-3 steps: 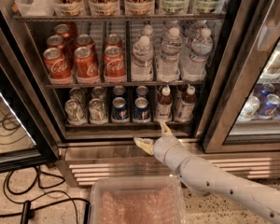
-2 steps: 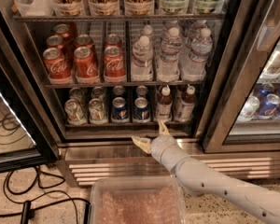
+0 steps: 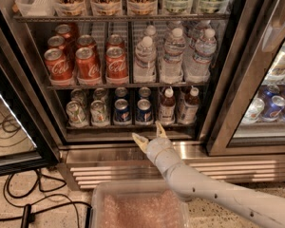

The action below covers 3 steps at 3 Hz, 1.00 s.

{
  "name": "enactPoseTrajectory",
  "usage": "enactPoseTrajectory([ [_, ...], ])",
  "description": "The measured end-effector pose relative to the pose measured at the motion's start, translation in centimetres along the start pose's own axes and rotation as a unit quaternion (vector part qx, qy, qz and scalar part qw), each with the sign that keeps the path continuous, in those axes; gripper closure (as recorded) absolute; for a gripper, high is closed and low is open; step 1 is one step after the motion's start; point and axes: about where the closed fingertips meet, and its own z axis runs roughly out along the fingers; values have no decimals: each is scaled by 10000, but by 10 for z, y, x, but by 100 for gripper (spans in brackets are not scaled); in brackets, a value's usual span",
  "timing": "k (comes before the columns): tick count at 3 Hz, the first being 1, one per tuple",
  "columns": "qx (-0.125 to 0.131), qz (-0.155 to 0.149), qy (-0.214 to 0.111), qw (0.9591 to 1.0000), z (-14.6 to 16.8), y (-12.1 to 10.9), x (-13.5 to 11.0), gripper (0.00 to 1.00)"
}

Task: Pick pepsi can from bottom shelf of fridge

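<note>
Coca-Cola script on red cans [image 3: 89, 63], Pepsi logo on pepsi can [image 3: 122, 111]; tool [image 3: 150, 136] below bottom shelf [image 3: 104, 126]

The gripper [image 3: 150, 136], fingers spread, hangs in open air before the bottom shelf [image 3: 109, 126]. At 12 o'clock the pepsi can [image 3: 144, 111] stands unblocked. A second blue can [image 3: 122, 111] crowds it at 11, small bottles [image 3: 166, 106] at 1, and the rack above [image 3: 128, 85] sits close overhead.

We see the bottom shelf [image 3: 133, 126] carrying, from left to right along its front, two pale silver-green cans [image 3: 76, 113], a second blue can [image 3: 122, 111], the pepsi can [image 3: 144, 110] and two small bottles [image 3: 166, 106], with more cans behind. The gripper [image 3: 150, 136] hangs just below the shelf's front edge, its fingers spread.
</note>
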Motion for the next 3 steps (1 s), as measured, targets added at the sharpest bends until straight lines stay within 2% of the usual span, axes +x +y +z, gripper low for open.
enactPoseTrajectory([
  [1,159,67,-71,9998,9,1,-2,36],
  [2,207,152,-136,9996,25,3,-1,25],
  [3,244,167,-181,9994,34,2,-2,26],
])
